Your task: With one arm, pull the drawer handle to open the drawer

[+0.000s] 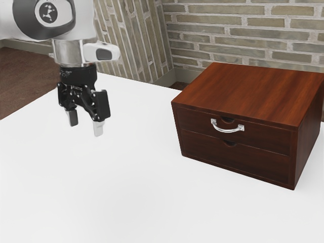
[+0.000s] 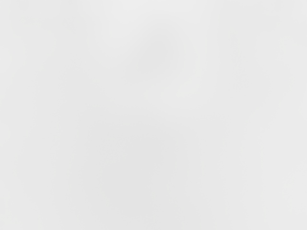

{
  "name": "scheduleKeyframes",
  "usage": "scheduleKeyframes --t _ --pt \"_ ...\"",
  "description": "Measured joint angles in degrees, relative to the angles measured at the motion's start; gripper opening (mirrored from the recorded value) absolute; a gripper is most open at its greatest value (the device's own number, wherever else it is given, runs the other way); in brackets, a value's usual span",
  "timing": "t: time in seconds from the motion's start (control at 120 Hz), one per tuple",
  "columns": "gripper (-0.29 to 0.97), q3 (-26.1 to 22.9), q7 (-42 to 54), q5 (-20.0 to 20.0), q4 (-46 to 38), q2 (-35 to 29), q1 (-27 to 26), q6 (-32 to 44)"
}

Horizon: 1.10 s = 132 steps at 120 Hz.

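One handle [image 1: 228, 130] on the shut upper drawer [image 1: 268, 135]; pincer [image 1: 85, 126] wide, empty; arm [image 1: 55, 20] cropped.

Cabinet [image 1: 253, 91] on table [image 1: 126, 197], exterior view's right; handle [image 1: 227, 127] on upper drawer [image 1: 266, 135]; gripper [image 1: 85, 126] above table, well apart, left.

The exterior view is bright and evenly lit by soft, diffuse light with no visible source, and the white table [image 1: 152, 202] shows almost no cast shadow, even at the foot of the wooden cabinet [image 1: 253, 91]. The cabinet's top has a pale sheen, its side face at the exterior view's right is darker, and the metal drawer handle [image 1: 227, 126] glints. The wrist view is a washed-out grey-white with faint darker patches.
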Motion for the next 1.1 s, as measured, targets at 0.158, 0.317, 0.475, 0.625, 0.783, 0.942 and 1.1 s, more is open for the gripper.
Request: scheduleKeyframes --t 0.158,0.317,0.475,0.625,0.783,0.942,1.1 --pt "0.68 0.0 1.6 -0.1 -0.2 0.1 1.9 10.0" --pt "0.68 0.1 1.0 -0.8 7.8 -0.6 0.7 12.5" --pt "0.68 -0.3 -14.1 -4.8 14.3 0.6 -0.8 12.5" --pt "0.68 -0.2 -29.6 -4.4 12.5 2.0 -2.7 16.7" --pt "0.68 -0.3 -42.8 -3.8 11.2 2.4 -2.4 20.6" --pt "0.68 -2.1 -52.8 -3.7 -4.7 0.7 -2.9 32.3" --pt "0.68 -3.2 -60.6 -5.3 -16.1 -1.4 -5.1 45.5"
